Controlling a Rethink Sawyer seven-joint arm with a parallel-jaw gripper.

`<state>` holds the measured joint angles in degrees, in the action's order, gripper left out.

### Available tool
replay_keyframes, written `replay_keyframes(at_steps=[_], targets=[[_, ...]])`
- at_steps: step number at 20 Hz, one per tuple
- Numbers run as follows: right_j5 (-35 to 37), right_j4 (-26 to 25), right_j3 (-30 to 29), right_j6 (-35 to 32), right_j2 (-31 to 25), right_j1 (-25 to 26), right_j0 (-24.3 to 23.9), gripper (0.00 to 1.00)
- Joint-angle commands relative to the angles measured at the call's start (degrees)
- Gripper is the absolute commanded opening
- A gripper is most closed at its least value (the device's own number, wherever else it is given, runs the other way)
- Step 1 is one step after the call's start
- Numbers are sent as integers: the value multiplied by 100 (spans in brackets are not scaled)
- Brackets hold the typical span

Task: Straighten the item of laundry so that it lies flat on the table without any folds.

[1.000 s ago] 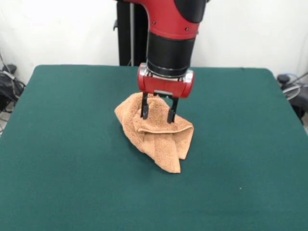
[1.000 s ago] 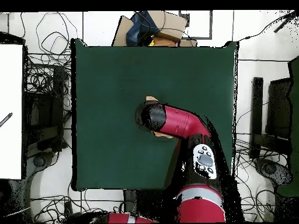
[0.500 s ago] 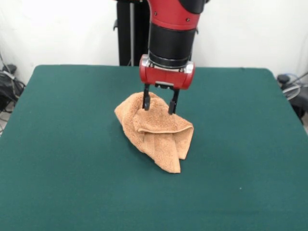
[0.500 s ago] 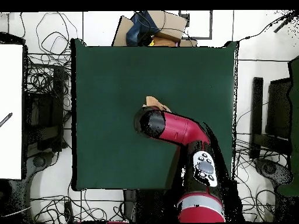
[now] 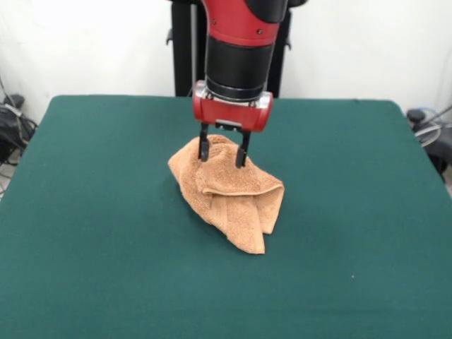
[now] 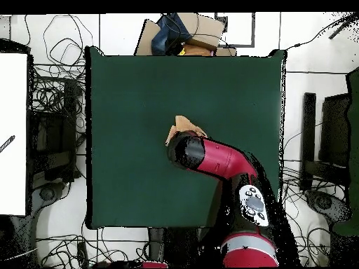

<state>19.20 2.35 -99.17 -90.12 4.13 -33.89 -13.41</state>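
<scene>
Fingers spread apart, my gripper (image 5: 223,154) hangs over the far part of the towel (image 5: 229,191) with nothing clamped between them. Both dark fingertips (image 5: 204,150) hover above the crumpled cloth — how far above it I cannot tell from the front view. The gap between the fingers is wide, and a hump of the cloth shows through it.

The towel lies near the middle of the table (image 5: 92,233), bunched and folded over itself. A thick rolled fold runs across it below my fingertips, and from there a doubled flap trails toward the near side, ending in a blunt corner. Most of the cloth sits nearer the camera than my gripper.

From overhead, my arm (image 6: 217,157) covers almost all of the towel — only a small tan corner (image 6: 184,125) shows past my wrist, on the green table (image 6: 126,91).
</scene>
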Motion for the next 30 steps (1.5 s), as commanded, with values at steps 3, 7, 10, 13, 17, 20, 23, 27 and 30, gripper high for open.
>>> replay_keyframes(at_steps=[3, 7, 10, 13, 17, 20, 23, 27, 30], targets=[[-452, -74, -201, -805, -563, 295, -202, 100], [-444, -84, -158, -797, -554, 346, -197, 100], [-418, -75, -109, -791, -543, 375, -180, 100], [-420, -53, -52, -813, -529, 439, -164, 100], [-243, -19, 64, -824, -441, 437, -64, 100], [-181, 5, 84, -824, -451, 459, -55, 100], [-229, 35, 98, -844, -486, 486, -93, 100], [-274, 53, 87, -915, -432, 476, -49, 100], [-261, 65, 55, -908, -466, 459, -80, 100]])
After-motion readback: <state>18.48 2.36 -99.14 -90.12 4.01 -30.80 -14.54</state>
